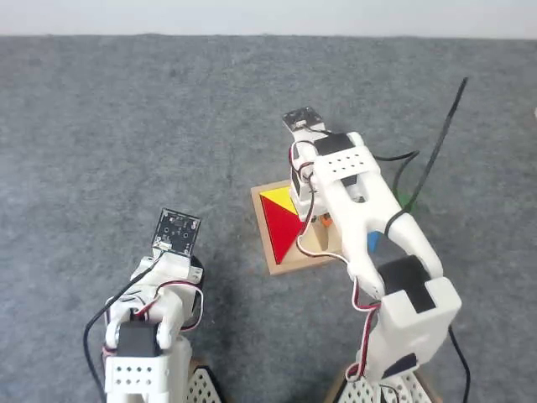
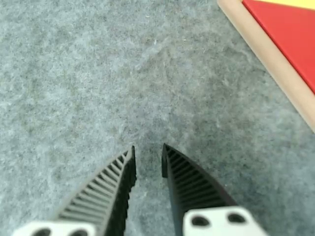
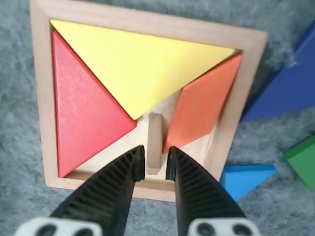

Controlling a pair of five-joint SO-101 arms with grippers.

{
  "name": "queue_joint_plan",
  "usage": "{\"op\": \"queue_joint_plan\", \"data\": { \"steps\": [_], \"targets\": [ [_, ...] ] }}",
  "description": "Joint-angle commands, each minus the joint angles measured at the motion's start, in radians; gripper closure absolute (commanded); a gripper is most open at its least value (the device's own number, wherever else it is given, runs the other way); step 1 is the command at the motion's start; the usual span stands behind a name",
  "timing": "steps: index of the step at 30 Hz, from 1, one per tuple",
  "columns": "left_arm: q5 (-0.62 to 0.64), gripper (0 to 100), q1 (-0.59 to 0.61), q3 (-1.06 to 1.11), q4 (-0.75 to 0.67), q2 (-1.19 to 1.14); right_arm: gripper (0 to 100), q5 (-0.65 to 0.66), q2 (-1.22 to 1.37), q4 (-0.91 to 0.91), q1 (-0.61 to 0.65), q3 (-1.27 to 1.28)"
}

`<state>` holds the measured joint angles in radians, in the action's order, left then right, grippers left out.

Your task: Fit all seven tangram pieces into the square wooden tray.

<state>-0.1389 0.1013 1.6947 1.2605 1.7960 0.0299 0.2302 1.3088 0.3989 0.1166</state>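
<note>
Right gripper jaws pinch pale wood piece, on edge in tray. Likely light, rigid, slick; grip flat faces. Left gripper jaws slightly apart, empty.

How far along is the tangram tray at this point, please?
Done: three pieces lie flat in the wooden tray: yellow triangle, red triangle, orange parallelogram. In hand: the right gripper seems to pinch a wood-coloured piece on edge over the tray's gap. Remaining: dark blue piece, light blue triangle and green piece lie outside.
</note>
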Motion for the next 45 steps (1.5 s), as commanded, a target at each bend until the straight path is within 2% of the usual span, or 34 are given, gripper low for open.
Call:
{"op": "queue_joint_plan", "data": {
  "steps": [1,8,16,27,45],
  "targets": [
    [-0.011,91,0.002,-0.012,0.003,0.021,92.2,-0.006,-0.03,-0.01,-0.035,-0.009],
    [-0.011,91,0.002,-0.012,0.003,0.021,92.3,-0.006,-0.024,-0.015,-0.028,-0.008],
    [-0.011,91,0.002,-0.012,0.003,0.021,92.3,-0.009,-0.028,-0.082,0.042,0.084],
    [-0.011,91,0.002,-0.012,0.003,0.021,92.3,-0.035,-0.088,-0.076,0.143,0.1],
    [-0.011,91,0.002,-0.012,0.003,0.021,92.1,-0.026,-0.088,-0.117,0.114,0.212]
  ]
}}
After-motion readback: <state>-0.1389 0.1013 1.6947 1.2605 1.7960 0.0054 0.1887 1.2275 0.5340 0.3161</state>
